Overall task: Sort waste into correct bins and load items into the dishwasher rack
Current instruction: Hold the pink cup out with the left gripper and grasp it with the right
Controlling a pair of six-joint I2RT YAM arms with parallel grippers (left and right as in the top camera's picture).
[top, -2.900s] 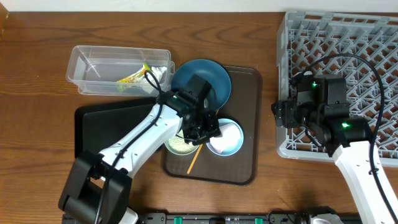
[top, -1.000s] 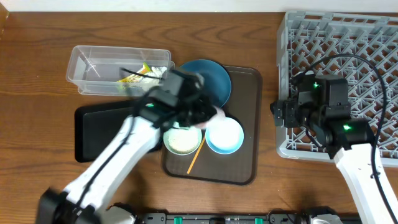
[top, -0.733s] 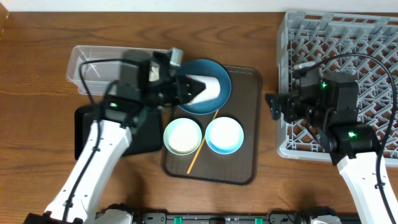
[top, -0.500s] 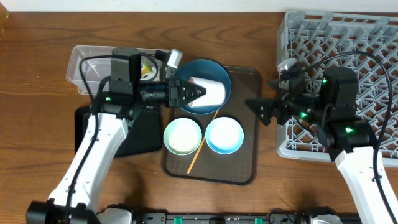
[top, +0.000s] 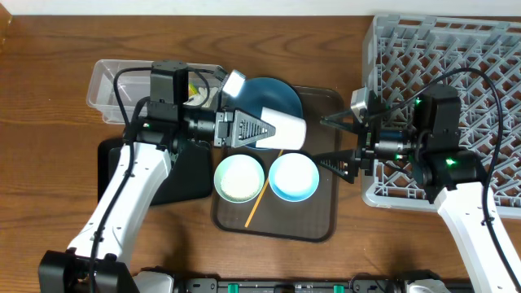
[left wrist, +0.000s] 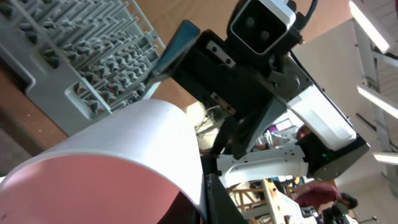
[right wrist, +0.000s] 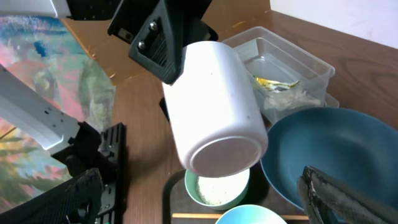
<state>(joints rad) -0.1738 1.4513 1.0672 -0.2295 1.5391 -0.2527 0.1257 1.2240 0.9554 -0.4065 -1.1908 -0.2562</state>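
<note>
The left gripper [top: 249,129] grasps the cup [top: 282,130] sideways above the plate [top: 277,99], base toward 3 o'clock, seemingly offered for handover. There the right gripper [top: 327,141] waits, spread wide, beside the rack [top: 488,65].

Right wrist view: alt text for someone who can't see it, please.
The left gripper holds a white cup on its side, base toward the camera, in front of a mint bowl of rice. A dark blue plate lies at right, the clear tub behind; the open right gripper frames the bottom corners.
</note>
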